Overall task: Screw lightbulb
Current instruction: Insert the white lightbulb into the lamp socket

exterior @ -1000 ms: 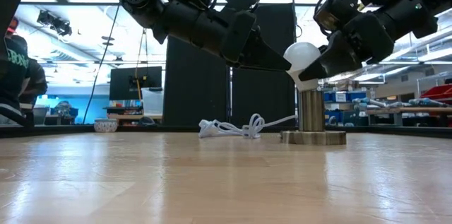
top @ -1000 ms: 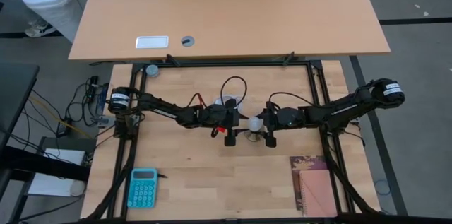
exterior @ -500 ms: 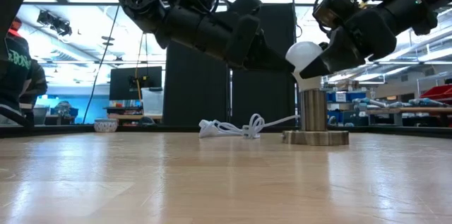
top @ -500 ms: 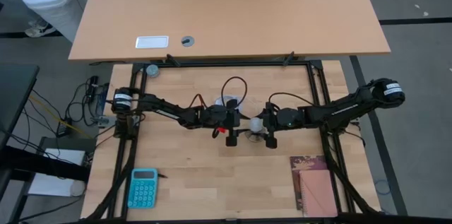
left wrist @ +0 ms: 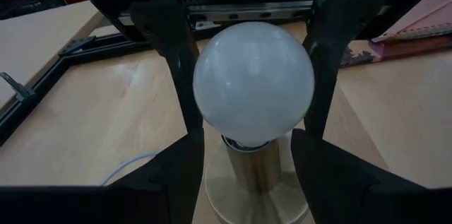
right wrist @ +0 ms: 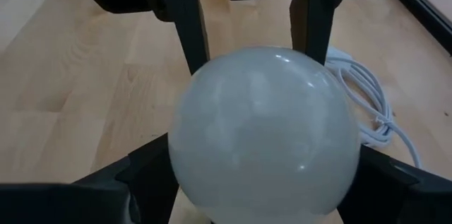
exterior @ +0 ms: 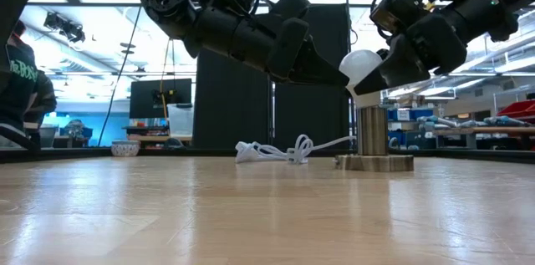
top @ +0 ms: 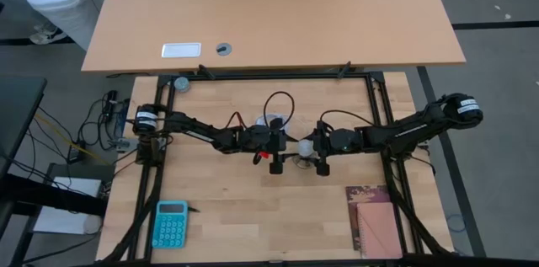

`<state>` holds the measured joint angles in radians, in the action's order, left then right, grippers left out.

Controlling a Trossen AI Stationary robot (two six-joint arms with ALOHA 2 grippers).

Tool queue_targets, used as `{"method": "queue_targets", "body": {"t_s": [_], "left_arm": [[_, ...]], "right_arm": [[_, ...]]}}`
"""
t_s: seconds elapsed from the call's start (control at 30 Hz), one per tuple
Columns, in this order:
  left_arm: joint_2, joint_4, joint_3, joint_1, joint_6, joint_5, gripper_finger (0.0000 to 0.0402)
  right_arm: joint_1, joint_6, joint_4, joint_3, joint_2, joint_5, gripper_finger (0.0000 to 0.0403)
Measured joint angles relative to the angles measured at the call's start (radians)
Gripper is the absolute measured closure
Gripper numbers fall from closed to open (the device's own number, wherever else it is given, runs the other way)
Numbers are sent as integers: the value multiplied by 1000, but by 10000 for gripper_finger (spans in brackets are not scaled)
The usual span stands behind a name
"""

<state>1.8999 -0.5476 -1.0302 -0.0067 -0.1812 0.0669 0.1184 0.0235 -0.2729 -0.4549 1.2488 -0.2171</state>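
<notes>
The small white pear-shaped lightbulb (exterior: 361, 65) stands upright in a brass cylindrical socket (exterior: 372, 131) on a round metal base, near the middle of the wooden worktop (top: 253, 208). The right end effector (top: 313, 154) clasps its globe. The left end effector (top: 282, 152) brackets the bulb, fingers spread apart, contact unclear.

Two matte-black jointed arms w/ chunky rounded housings; the left arm (top: 198, 129) has a white label band near its shoulder, the right arm (top: 404, 128) likewise at its shoulder housing. Thin black cables loop above each wrist, & a small red part shows under the left wrist. Left gripper (top: 287, 150) & right gripper (top: 308, 151) each have two flat, dark, straight-sided fingers (left wrist: 176, 40), plain, no markings visible.
</notes>
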Motion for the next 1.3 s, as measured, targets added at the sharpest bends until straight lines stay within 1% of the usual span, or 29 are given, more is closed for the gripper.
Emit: {"method": "queue_targets", "body": {"t_s": [0.1, 0.33, 0.4, 0.67, 0.83, 0.93, 1.03, 1.13, 1.2, 1.23, 1.3], "left_arm": [[0, 0, 0, 0, 1, 0, 184], [5, -1, 0, 0, 15, 0, 184], [5, 1, 0, 0, 17, 0, 184], [5, 6, 0, 0, 13, 0, 184], [5, 97, 0, 0, 30, -1, 184], [6, 131, 2, 0, 56, -46, 184], [39, 74, 13, -1, 101, -82, 184], [110, -27, 15, -2, 139, -88, 184], [166, -130, 14, -1, 164, -87, 184], [186, -163, 15, -1, 169, -82, 184], [224, -246, 14, -1, 166, -31, 184]], "right_arm": [[0, 7, 0, 0, 0, -3, 103], [0, 7, 3, 0, 0, 3, 155], [0, 7, 5, 0, 0, 3, 163], [0, 7, 9, 0, 0, 3, 154], [0, 3, 19, -2, 0, 3, 157], [0, 4, 20, -2, 0, 3, 157], [0, 4, 18, -2, 0, 3, 158], [0, 4, 17, -1, 0, 3, 158], [0, -1, 16, -1, 0, 3, 158], [0, -4, 17, -1, 0, 4, 158], [0, -7, 16, -1, 0, 4, 158]]}}
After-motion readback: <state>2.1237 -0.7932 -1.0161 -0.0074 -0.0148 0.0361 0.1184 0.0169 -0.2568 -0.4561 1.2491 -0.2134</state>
